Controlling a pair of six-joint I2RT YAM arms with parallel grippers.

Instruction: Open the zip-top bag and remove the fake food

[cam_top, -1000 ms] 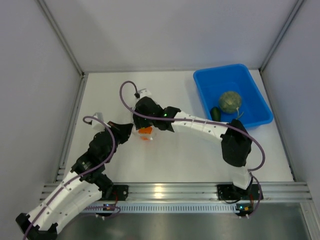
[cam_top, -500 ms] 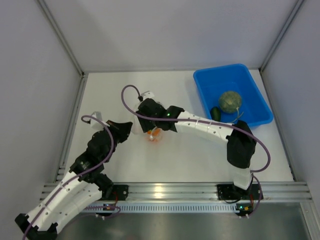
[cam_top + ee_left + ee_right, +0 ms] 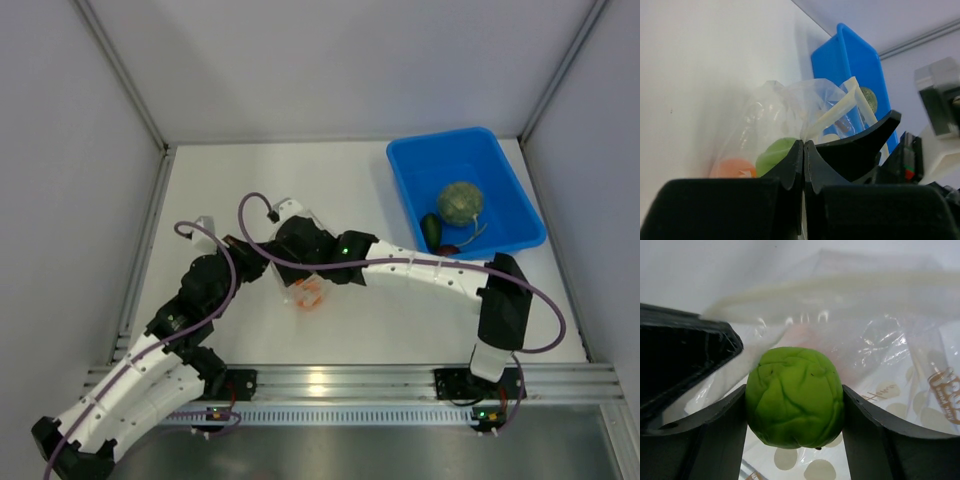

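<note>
Nearest you, your left gripper [image 3: 803, 150] has its black fingers pressed flat together on the near edge of the clear polka-dotted zip-top bag [image 3: 790, 107]. The bag lies left of centre on the white table [image 3: 380, 310] with a round orange toy fruit [image 3: 732, 167] inside. Just beyond, your right gripper [image 3: 794, 407] reaches into the bag's open mouth, fingers clamped either side of a wrinkled green toy apple [image 3: 792, 390]. At the table's far right corner, the blue plastic bin [image 3: 500, 165] holds the netted grey-green melon ball [image 3: 460, 202].
</note>
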